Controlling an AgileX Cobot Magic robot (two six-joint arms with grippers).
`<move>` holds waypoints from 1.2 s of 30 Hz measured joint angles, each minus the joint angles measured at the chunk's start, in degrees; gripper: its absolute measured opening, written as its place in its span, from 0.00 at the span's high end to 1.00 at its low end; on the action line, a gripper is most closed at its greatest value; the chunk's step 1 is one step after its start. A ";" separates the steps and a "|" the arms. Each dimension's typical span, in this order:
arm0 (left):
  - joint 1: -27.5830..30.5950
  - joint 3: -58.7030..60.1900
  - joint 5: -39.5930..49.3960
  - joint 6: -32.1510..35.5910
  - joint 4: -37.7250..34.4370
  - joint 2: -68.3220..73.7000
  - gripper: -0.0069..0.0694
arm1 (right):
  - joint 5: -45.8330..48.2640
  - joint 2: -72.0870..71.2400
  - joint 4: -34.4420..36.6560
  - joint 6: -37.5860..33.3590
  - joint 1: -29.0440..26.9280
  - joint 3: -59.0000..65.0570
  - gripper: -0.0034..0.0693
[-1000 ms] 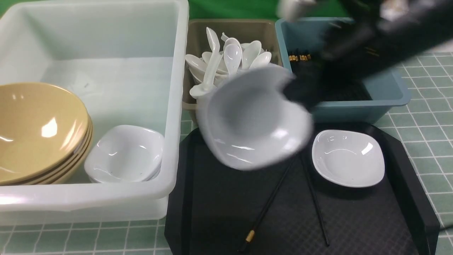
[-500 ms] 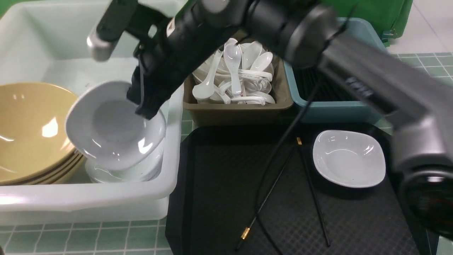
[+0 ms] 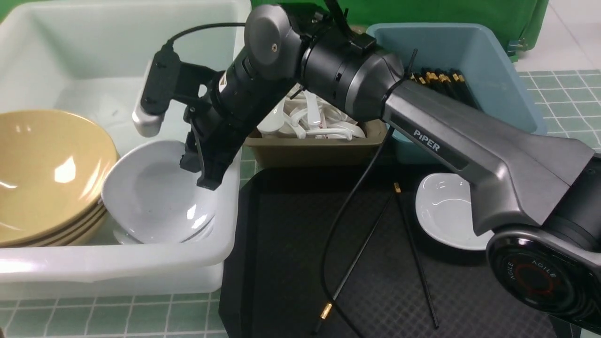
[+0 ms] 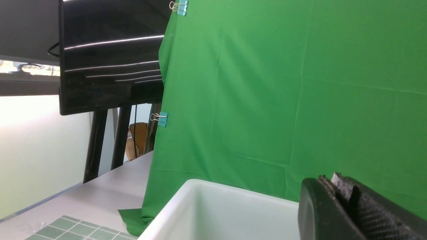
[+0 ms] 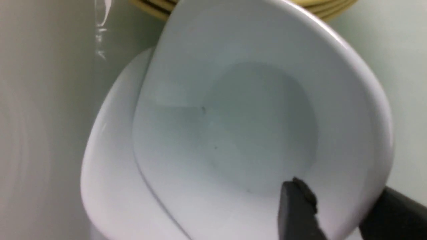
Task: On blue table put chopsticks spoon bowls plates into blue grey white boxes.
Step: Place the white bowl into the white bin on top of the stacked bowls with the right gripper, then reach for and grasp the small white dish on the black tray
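Note:
Low inside the translucent white box (image 3: pixel 117 270), my right gripper (image 3: pixel 202 171) stands open, one finger on each side of a white plate's (image 3: pixel 155 202) rim. In the right wrist view this plate (image 5: pixel 233 126) lies tilted on a stack of other plates, between the parted jaws of the right gripper (image 5: pixel 340 200). Stacked tan bowls (image 3: pixel 47 173) sit beside it. Another plate (image 3: pixel 446 211) and two loose chopsticks (image 3: pixel 357 258) lie on the black tray (image 3: pixel 291 234). My left gripper (image 4: pixel 337 186) is shut on nothing, up by the white box's rim (image 4: pixel 217 190).
The grey box (image 3: pixel 310 152) holds several spoons (image 3: pixel 310 126). The blue box (image 3: pixel 493 70) holds several chopsticks (image 3: pixel 436 77). My right arm reaches over the grey box and the tray. The tiled blue table (image 3: pixel 563 98) shows at the right. A green cloth (image 4: pixel 283 83) hangs behind.
My right arm carried the plate left from above the tray into the white box and lowered it onto the plate stack. Its jaws have parted from the rim.

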 joint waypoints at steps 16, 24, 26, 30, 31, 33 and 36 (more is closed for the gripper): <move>0.00 0.00 1.98 0.05 0.00 0.00 0.91 | 1.72 -20.30 -3.74 10.08 -5.93 5.23 0.50; 0.00 0.00 7.14 0.05 -1.67 1.02 0.91 | 8.00 -32.19 -14.63 25.42 -16.96 25.40 0.82; 0.00 0.00 7.25 0.05 -1.72 1.02 0.91 | 7.03 -34.19 -16.18 30.32 -25.63 39.28 0.83; 0.00 0.00 7.25 0.26 -1.79 1.02 0.91 | 0.82 -35.83 -16.32 35.26 -33.12 53.67 0.80; 0.00 0.00 7.25 0.27 -1.79 1.06 0.91 | -1.54 -36.23 -16.32 36.32 -35.07 57.90 0.77; 0.00 0.00 7.19 0.39 -1.79 1.06 0.91 | -3.40 -36.62 -15.63 37.28 -37.59 61.53 0.73; 0.00 0.00 6.88 0.38 -1.79 1.06 0.91 | -9.24 -36.78 -9.72 38.12 -42.01 69.35 0.56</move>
